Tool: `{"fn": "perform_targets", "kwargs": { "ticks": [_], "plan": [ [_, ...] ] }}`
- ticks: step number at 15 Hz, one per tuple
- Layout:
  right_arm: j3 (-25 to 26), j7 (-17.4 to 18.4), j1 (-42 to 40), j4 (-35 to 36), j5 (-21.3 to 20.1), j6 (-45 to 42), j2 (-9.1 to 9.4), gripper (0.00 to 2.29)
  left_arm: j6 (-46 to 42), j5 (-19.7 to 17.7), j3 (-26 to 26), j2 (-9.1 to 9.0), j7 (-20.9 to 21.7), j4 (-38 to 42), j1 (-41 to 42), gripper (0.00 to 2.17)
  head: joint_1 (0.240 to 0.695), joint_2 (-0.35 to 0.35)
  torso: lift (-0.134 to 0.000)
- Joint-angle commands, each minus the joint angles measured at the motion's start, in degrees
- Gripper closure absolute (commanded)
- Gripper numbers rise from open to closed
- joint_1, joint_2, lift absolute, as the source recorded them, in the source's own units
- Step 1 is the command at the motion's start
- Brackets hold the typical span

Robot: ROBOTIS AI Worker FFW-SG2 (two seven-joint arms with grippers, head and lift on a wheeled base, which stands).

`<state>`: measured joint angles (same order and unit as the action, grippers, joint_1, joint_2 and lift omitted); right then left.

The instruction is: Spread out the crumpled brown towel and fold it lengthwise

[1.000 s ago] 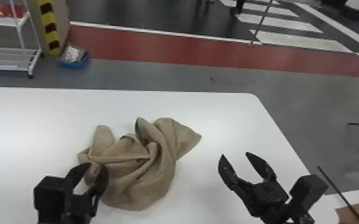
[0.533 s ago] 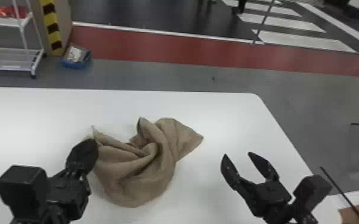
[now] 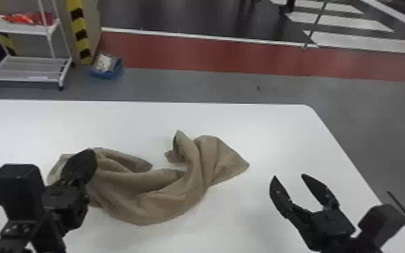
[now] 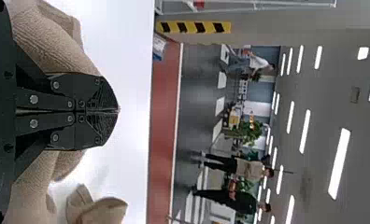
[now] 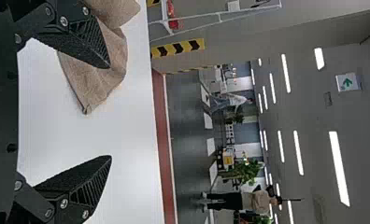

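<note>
Towel [image 3: 164,198]: lies rumpled on the white table [image 3: 279,134], one bunch at the left and another at the right, joined by a loose sweep of cloth along the near side. Its folds run over each other, so neither a straight edge nor a long side is there to fold by.
Left gripper [image 4: 117,110]: at the towel's left end, fingers pressed together with cloth on both sides of them. They appear to pinch that end, probably so the bunch can be drawn out sideways; whether it is lifted off the table, one cannot tell.
Right gripper [image 3: 289,177]: over the table beyond the towel's right corner, fingers wide apart with nothing between them. That leaves it ready to take the corner without crossing the other arm.
Right corner: points outward, free of both grippers, and looks the handiest place for a second grip.
Stage: early, by the look of it; spreading comes first and the lengthwise fold waits on it.
Risk: with the right end unheld, a pull from the left may drag the whole towel along rather than open its folds.
</note>
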<state>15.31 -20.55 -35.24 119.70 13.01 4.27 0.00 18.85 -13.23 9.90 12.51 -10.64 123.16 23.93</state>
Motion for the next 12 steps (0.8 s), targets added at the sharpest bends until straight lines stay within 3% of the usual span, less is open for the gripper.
{"fn": "perform_targets", "kwargs": {
  "ticks": [1,2,3,8,12],
  "plan": [
    [0.2,0.1,-0.1,0.0,0.0,0.1,0.05,0.22,0.4,4.0,-0.1,-0.03,-1.4,-0.6,0.9,0.66,0.695,-0.158,-0.125],
    [0.2,0.1,-0.1,0.0,0.0,0.3,0.05,0.22,0.4,5.1,-0.4,-0.03,-1.9,-0.7,1.3,0.09,0.695,-0.150,-0.125],
    [0.2,0.0,-0.1,0.2,0.0,0.3,0.05,0.22,0.4,5.7,-1.1,-0.03,-2.6,-0.7,1.6,0.03,0.695,-0.143,-0.125],
    [0.4,0.0,0.1,1.5,-0.6,2.0,0.05,0.22,-0.4,5.0,-6.6,0.06,-4.4,-0.8,4.4,0.03,0.695,-0.082,-0.125],
    [1.5,-0.2,4.2,2.7,-3.1,12.2,0.05,0.22,-1.0,4.3,-8.9,-0.03,-2.2,-2.4,5.6,0.04,0.695,-0.034,-0.125]
  ]
}}
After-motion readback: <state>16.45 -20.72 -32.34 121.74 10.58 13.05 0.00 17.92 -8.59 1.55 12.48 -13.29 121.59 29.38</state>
